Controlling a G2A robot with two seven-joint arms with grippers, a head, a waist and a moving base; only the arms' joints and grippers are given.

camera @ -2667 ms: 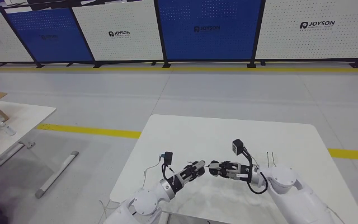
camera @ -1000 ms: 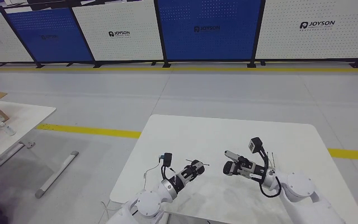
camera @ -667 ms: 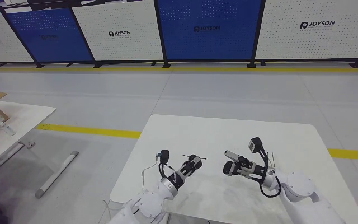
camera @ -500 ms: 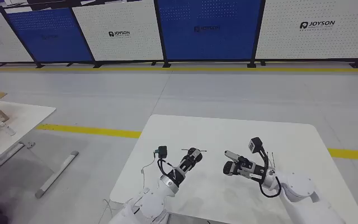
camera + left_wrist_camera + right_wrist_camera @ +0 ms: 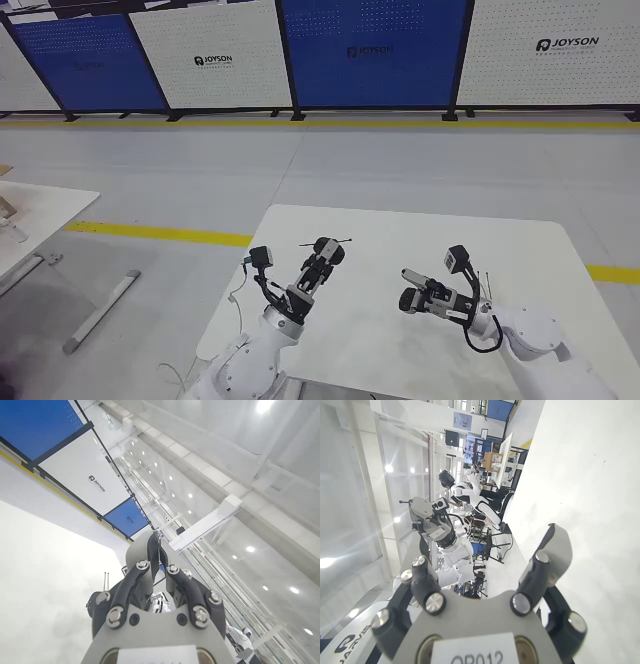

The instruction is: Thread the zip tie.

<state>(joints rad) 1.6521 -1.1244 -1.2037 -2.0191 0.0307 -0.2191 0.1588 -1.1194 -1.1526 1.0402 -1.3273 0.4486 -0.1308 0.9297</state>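
Observation:
A thin black zip tie [image 5: 326, 242] is pinched crosswise in my left gripper [image 5: 324, 251], which is raised above the table's left part. In the left wrist view the fingers [image 5: 150, 560] are pressed together on the tie [image 5: 158, 548], seen edge-on. My right gripper [image 5: 404, 287] is low over the table's middle right, open, with nothing between its fingers [image 5: 556, 540]. The right wrist view looks across at the left gripper [image 5: 419, 508] with the tie's end [image 5: 404, 501] sticking out.
Two spare black zip ties [image 5: 482, 281] lie side by side on the white table [image 5: 400, 225] just beyond the right arm, and show as zip ties [image 5: 107, 580] in the left wrist view. The table's near left edge is close to the left arm.
The grippers were together mid-table; the right one drew back to the right and opened. The left arm has since risen and swung left and away with the zip tie.

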